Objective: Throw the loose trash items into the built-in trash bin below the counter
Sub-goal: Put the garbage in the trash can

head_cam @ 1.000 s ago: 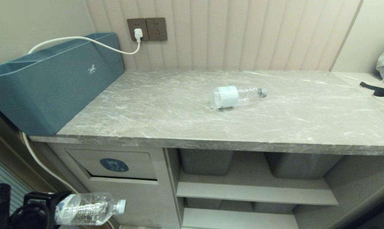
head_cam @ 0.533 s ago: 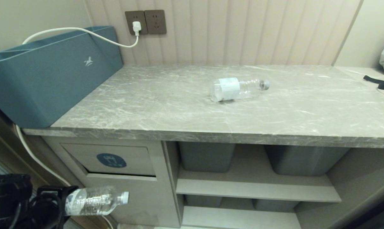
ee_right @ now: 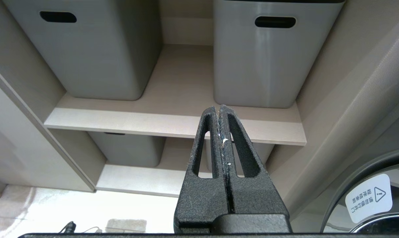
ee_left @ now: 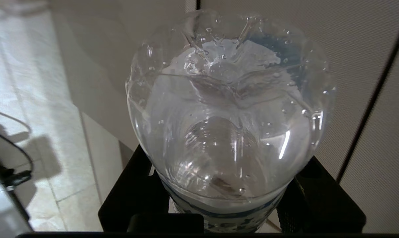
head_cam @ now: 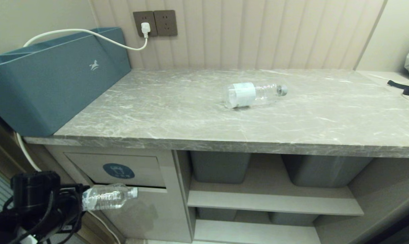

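Because the left gripper (head_cam: 77, 201) is clamped on the base end of a small clear plastic bottle with a blue-and-white label (head_cam: 106, 196), the grey cap points at the lower edge of the beige tilting flap with its round blue sticker (head_cam: 118, 170). Empty, thin-walled and slick, the bottle is likely to dent or twist; holding low on the labelled part suits. A second, white-labelled bottle (head_cam: 253, 94) lies on the grey marble-patterned counter (head_cam: 177, 115). The right gripper (ee_right: 221, 112) hangs pressed together before grey plastic tubs (ee_right: 255, 56).
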You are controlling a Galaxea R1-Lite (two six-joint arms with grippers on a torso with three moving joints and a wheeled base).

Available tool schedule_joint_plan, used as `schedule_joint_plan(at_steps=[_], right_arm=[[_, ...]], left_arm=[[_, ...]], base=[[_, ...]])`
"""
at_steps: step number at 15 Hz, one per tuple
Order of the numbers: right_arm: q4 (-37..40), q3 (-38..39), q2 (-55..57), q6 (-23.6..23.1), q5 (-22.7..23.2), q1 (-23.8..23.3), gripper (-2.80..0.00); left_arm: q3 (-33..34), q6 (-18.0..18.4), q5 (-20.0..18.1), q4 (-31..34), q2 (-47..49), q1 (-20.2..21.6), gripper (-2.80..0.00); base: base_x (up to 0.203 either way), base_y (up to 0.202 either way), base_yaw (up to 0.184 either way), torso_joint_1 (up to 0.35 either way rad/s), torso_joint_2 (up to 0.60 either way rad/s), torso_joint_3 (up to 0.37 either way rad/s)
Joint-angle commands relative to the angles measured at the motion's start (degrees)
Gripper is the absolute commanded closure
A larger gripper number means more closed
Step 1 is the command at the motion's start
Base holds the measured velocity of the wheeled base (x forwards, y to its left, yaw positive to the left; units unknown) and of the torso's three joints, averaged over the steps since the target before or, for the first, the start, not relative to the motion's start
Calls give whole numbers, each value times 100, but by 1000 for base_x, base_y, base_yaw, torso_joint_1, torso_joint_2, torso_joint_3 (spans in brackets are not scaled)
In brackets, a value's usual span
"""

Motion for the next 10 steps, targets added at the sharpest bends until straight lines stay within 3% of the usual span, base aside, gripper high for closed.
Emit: schedule_joint_plan(at_steps=[1,3,6,10], right_arm=[[-2,0,-4,-1,0,2,0],[-2,0,-4,-1,-8,2,0],[-2,0,-4,-1,0,2,0],[-2,0,-4,-1,0,2,0]], left_arm=[[-59,-38,-181,-500,797,75,0],[-401,-37,-734,-806,1164,267,0],[-1040,-63,-1262,-808,1584,461,0],[-1643,-59,-1390,-837,2087,458,0]], base=[[0,0,0,0,0,0],[0,0,0,0,0,0],[0,0,0,0,0,0],[0,0,0,0,0,0]])
